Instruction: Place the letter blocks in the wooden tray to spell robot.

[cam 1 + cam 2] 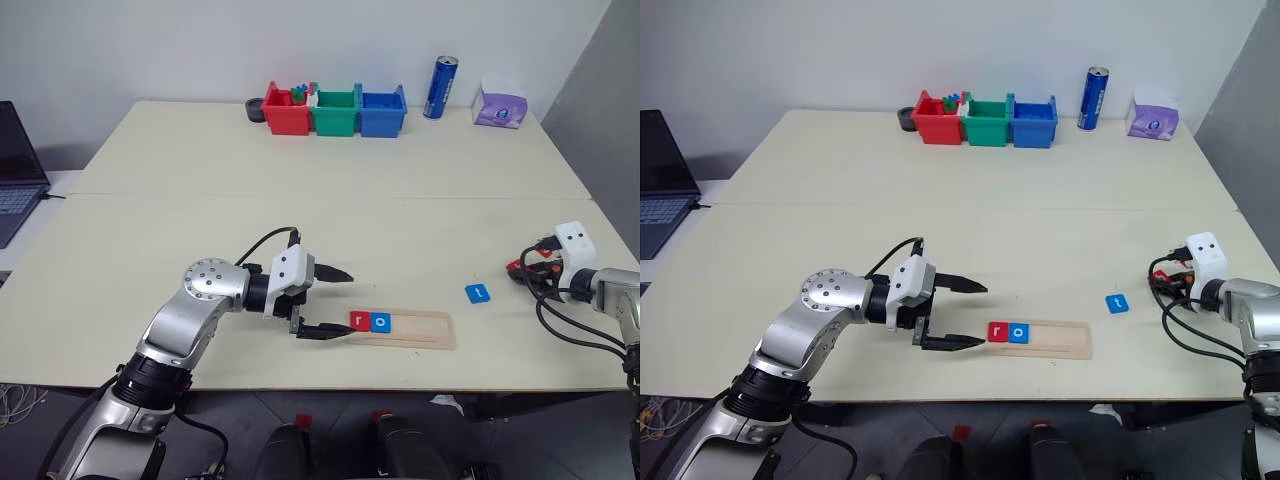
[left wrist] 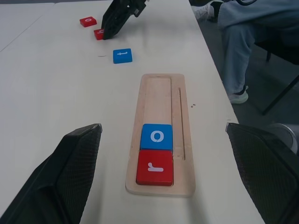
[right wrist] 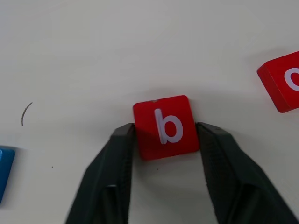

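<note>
now i see the wooden tray (image 1: 420,330) at the table's (image 1: 300,200) near edge holding r and o, my left gripper (image 1: 338,303) gaping beside it, my right gripper (image 3: 163,135) clamped on the red b block (image 3: 166,126).

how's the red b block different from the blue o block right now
The red b block lies on the bare table, while the blue o block sits in the wooden tray next to the red r block. The b is pinched between the right gripper fingers; the o is untouched. Both are flat square tiles with white letters.
</note>
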Controlling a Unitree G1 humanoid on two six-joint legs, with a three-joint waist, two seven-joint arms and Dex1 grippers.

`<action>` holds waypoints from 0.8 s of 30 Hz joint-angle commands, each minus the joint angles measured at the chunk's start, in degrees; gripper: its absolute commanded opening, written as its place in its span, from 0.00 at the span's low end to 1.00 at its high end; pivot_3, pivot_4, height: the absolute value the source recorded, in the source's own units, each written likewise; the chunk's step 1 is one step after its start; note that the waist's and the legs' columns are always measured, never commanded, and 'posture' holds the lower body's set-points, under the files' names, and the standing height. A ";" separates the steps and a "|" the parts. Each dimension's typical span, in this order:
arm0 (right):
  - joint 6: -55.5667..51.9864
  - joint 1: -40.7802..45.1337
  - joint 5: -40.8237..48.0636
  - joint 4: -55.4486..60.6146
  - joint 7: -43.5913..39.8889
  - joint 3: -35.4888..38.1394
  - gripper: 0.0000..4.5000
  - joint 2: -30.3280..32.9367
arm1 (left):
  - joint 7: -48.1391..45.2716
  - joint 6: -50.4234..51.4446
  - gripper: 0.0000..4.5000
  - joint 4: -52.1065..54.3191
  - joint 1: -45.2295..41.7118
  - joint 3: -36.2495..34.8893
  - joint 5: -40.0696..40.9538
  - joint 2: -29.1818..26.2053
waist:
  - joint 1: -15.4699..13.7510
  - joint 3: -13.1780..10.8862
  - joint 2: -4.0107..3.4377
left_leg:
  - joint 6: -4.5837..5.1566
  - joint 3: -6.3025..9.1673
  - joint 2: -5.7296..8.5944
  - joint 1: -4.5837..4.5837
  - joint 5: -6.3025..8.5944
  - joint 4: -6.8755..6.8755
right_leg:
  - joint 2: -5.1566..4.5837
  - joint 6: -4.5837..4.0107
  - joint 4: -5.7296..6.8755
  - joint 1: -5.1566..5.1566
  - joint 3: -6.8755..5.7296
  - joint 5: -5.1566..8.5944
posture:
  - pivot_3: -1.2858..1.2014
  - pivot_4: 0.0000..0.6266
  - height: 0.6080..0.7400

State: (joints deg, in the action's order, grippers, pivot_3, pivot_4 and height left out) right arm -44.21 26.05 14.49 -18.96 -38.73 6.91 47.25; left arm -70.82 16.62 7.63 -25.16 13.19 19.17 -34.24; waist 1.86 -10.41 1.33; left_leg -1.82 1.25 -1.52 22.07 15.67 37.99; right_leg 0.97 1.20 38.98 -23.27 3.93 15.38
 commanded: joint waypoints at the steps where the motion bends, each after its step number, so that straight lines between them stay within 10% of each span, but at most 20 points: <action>1: -0.55 0.01 -1.02 0.46 -0.10 0.29 0.32 1.33 | -0.33 -1.29 1.00 1.21 0.02 0.07 0.19 0.19 | 0.00 0.00 0.00 | 0.00 0.00 0.00 0.00 0.00 0.00 | 0.00 0.00 0.00 0.00 0.00 0.00 | 0.52 0.24 1.00; 10: -9.54 -14.67 3.54 28.54 7.34 13.83 0.32 -0.99 | -0.47 -1.25 1.00 1.67 1.30 -0.70 0.40 -1.14 | -0.21 0.00 -0.05 | 0.00 0.17 -0.07 0.19 0.00 -0.03 | -0.04 0.03 -0.01 -0.08 -0.03 0.03 | 0.52 0.24 1.00; 24: -28.25 -30.24 6.50 61.81 24.59 20.63 0.32 -26.07 | -1.74 -1.70 1.00 0.06 -0.49 0.04 0.28 -0.08 | -0.04 0.01 -0.07 | -0.01 0.14 -0.05 0.10 0.00 0.00 | -0.01 0.22 0.03 -0.04 -0.04 0.13 | 0.52 0.24 1.00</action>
State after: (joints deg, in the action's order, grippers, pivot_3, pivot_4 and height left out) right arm -72.30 -4.22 20.96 39.92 -15.51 27.05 21.28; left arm -72.11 15.79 7.12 -24.47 13.23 19.07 -34.61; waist 1.82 -10.40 1.26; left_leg -1.84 1.37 -1.57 22.16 15.66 37.99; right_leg 0.95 1.42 39.00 -23.31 3.89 15.51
